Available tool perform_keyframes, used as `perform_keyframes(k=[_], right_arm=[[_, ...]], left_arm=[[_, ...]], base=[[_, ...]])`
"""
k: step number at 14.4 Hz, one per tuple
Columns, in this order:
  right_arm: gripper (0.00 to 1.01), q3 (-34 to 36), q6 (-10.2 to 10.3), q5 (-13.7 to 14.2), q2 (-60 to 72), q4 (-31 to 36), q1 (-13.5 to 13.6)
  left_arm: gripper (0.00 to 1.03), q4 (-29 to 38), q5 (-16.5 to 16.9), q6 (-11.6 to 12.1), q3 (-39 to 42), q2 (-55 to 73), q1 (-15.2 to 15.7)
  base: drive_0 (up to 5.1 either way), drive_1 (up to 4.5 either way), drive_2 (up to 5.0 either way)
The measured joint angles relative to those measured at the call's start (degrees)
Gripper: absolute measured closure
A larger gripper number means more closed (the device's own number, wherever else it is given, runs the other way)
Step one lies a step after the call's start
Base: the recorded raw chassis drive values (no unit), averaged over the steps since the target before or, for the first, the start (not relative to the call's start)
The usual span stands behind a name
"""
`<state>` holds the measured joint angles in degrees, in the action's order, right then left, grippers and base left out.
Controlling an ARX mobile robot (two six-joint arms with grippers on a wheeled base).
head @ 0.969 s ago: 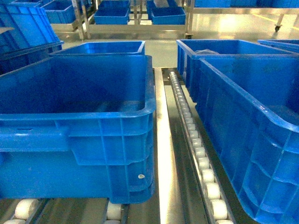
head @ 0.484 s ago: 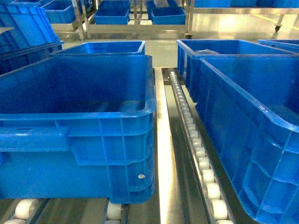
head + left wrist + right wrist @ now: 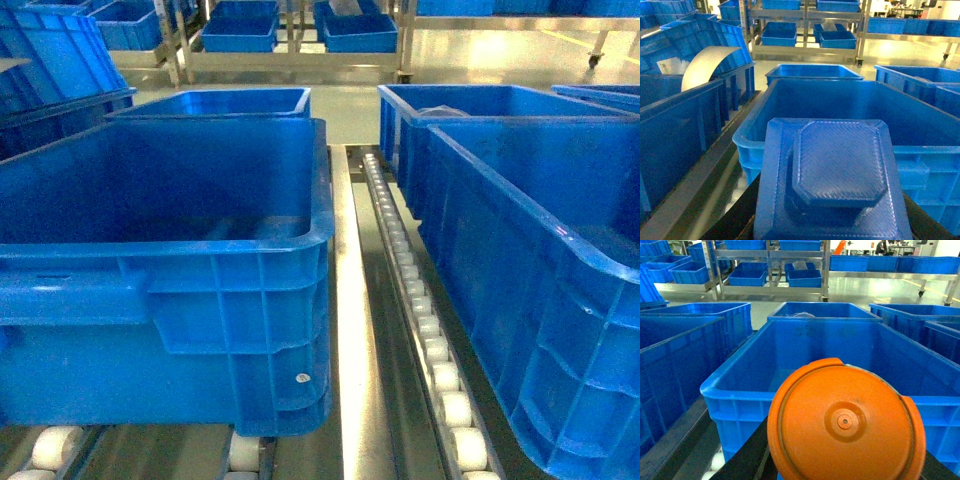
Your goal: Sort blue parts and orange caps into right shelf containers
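Note:
In the left wrist view a square blue part (image 3: 832, 180) with a raised octagonal centre fills the lower frame, and my left gripper (image 3: 832, 227) is shut on it, black fingers (image 3: 737, 217) showing at either side. It hangs just short of a large blue crate's rim (image 3: 752, 142). The right wrist view shows a round orange cap (image 3: 845, 422) with my right gripper (image 3: 845, 470) shut on it, in front of another blue crate (image 3: 735, 390). In the head view neither gripper shows; the right shelf containers (image 3: 540, 210) stand on the right, one behind the other.
A big blue crate (image 3: 200, 250) sits on the left roller lane, a smaller one (image 3: 215, 102) behind it. A white roller track (image 3: 420, 320) and steel rail run between the lanes. Tilted crates (image 3: 695, 55) stand far left; racks with more crates (image 3: 290, 30) are at the back.

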<state>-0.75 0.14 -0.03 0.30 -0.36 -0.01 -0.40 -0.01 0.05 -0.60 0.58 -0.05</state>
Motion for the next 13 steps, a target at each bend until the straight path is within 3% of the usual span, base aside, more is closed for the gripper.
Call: perform_keyframes(k=[13], right_arm=[[0.56,0.0,0.0,0.0,0.0,0.0,0.0]], left_arm=[[0.60,0.0,0.0,0.0,0.0,0.0,0.0]], base=[[0.0,0.00,0.0]])
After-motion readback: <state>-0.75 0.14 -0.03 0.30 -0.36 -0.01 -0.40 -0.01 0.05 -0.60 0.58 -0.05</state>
